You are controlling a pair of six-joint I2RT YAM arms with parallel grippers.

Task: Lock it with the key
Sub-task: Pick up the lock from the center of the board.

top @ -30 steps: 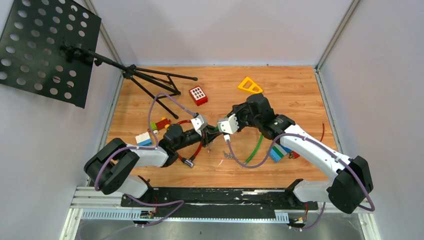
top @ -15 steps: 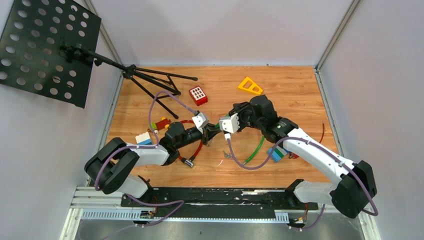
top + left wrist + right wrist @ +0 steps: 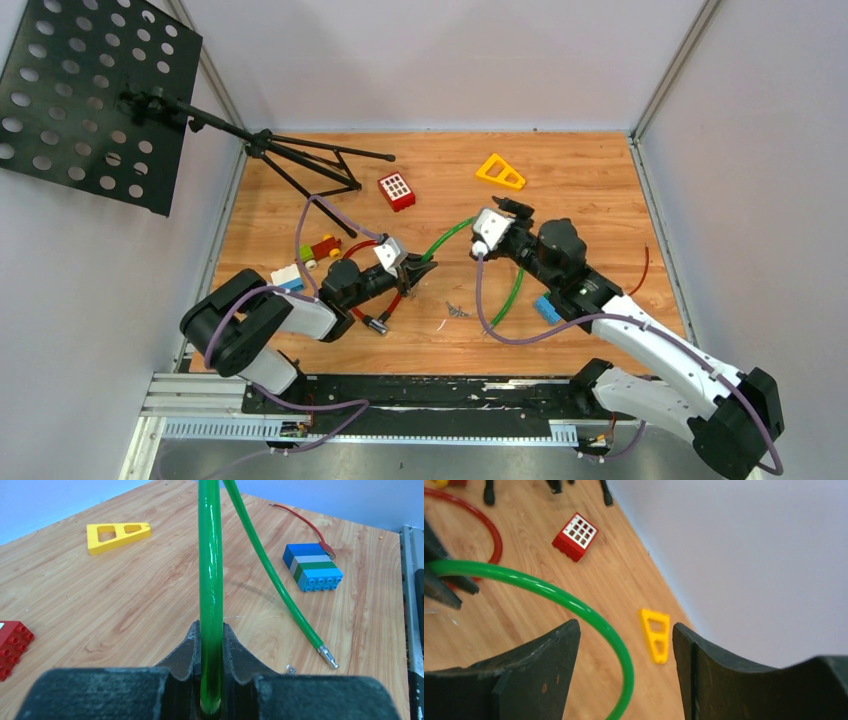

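Observation:
A green cable [image 3: 450, 235] arcs above the wood table; its metal pin end [image 3: 327, 656] lies on the boards. My left gripper [image 3: 211, 625] is shut on the cable [image 3: 210, 555], which rises straight from between its fingers, and the gripper [image 3: 420, 270] sits mid-table. Behind the cable's bend my right gripper [image 3: 505, 208] is open and holds nothing. In its wrist view the gripper [image 3: 625, 625] frames the cable [image 3: 574, 605], which curves past beyond the fingers without touching them. Small metal keys [image 3: 457, 312] lie loose on the table, beside the pin end [image 3: 289, 669].
A red cable loop [image 3: 392, 295] lies under the left arm. A red grid brick [image 3: 397, 190] and a yellow triangle [image 3: 500, 172] sit farther back. Blue bricks [image 3: 547, 308], coloured bricks [image 3: 300, 265], a thin red wire [image 3: 645, 265] and a black music stand [image 3: 310, 165] are around.
My right gripper has opened, let go of the green cable and drawn back to the right and away. The left gripper has closed on the cable and holds it.

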